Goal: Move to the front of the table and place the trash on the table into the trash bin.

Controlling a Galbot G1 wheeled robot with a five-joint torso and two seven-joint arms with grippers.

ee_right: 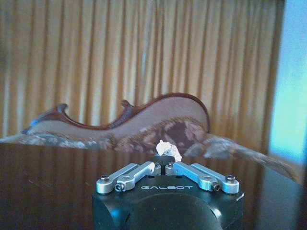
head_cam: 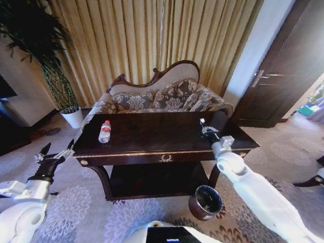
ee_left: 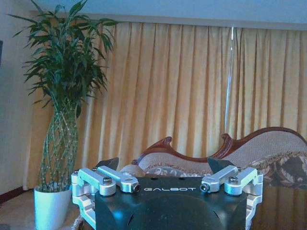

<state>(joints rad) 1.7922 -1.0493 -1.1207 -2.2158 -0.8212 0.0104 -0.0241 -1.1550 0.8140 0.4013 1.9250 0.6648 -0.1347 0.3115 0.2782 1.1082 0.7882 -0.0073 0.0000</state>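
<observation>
The robot stands at the front of the long dark-brown glossy wooden table (head_cam: 152, 136) with gold edge trim. At about nine o'clock in the head view, the left gripper (head_cam: 54, 151) hangs off the table's left end, its fingers (ee_left: 107, 164) spread wide and holding nothing; it looks parked. Toward ten o'clock on the tabletop stands the small clear plastic bottle (head_cam: 105, 131) with a red cap and red-white label, upright and well apart from both grippers.

At about two o'clock the right gripper (head_cam: 204, 126) is over the right part of the tabletop, its fingers (ee_right: 158, 166) closed narrow on a small crumpled white scrap (ee_right: 169, 149), which sticks out past the tips. The small round dark maroon trash bin (head_cam: 206, 202) with a shiny metal rim stands on the carpet at about five o'clock, beside the table's right leg and below the right arm.

The step in hand appears to be carrying this scrap to the bin. The pinch looks slight, so the grip should stay firm while the arm draws back clear of the table edge, and should release only directly above the bin's mouth, low enough that the light scrap cannot drift aside.
</observation>
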